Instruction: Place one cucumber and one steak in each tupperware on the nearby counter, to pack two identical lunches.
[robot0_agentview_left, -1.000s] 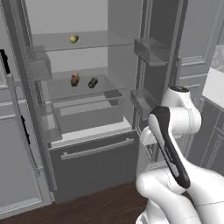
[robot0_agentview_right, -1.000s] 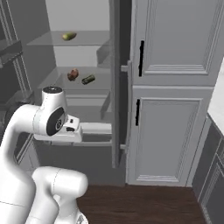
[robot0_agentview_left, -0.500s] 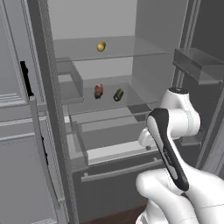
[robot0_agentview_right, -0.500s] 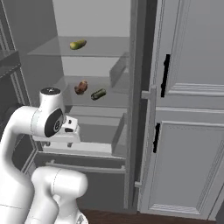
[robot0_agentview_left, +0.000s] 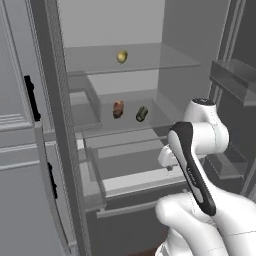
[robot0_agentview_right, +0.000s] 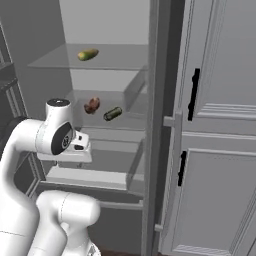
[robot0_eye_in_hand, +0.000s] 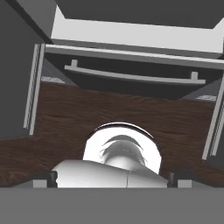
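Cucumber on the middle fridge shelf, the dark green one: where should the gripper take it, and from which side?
Probably across the middle of the cucumber, fingers spanning its narrow width, coming in from the open fridge front. It lies flat on the glass shelf, beside but apart from the steak.

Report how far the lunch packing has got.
Done: the fridge stands open. Nothing looks packed yet; one cucumber and a steak lie on the middle shelf, and a yellowish-green item sits on the shelf above. In hand: nothing visible; the arm is folded in front of the drawers, and the hand view looks down at the wood floor. Left: every pick and placement.
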